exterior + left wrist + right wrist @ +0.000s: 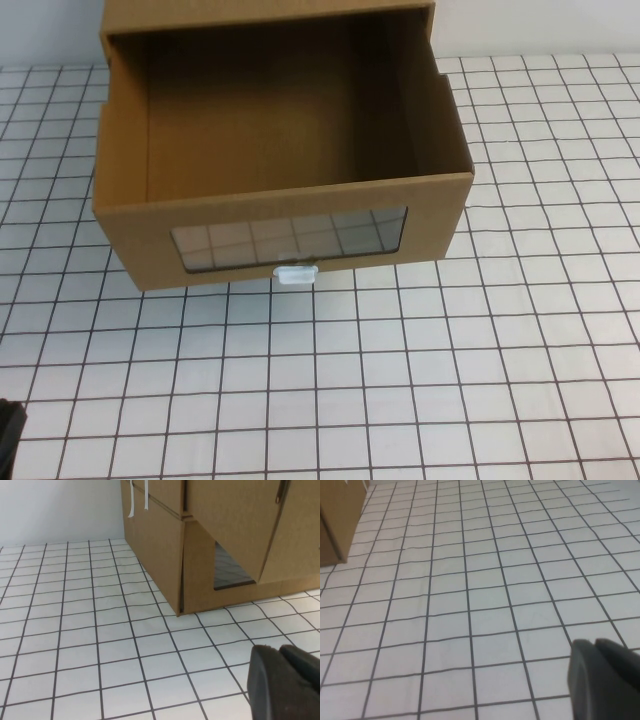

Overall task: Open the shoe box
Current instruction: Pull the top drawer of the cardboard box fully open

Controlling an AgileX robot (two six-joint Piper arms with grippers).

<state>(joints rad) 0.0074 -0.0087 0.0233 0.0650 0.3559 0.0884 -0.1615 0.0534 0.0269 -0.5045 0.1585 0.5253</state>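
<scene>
While the shoe box (280,120) stands at about 11 o'clock on the gridded table (450,380), its cardboard drawer (130,235) is slid out of the outer sleeve (250,12) toward 6 o'clock, so the brown inside lies open to the high camera with nothing in it. The drawer's front panel carries a clear window (290,238) through which the grid lines show, and a small white pull tab (296,274) juts from the panel's lower edge at its middle, resting just above the tabletop. Neither arm touches the box. The left gripper (8,430) appears only as a dark sliver at the 7 o'clock corner of the high view, well apart from the box; its own wrist camera shows the left gripper (277,652) low over the white squares, its two dark fingers pressed together with only a thin seam between them, and the box's corner (180,580) standing ahead of it with two white strips (131,505) hanging on the sleeve's side. The right gripper (594,644) lies outside the high view; its wrist camera shows it above bare grid, jaws closed on nothing, with a brown edge of the box (337,520) far off to one side.
</scene>
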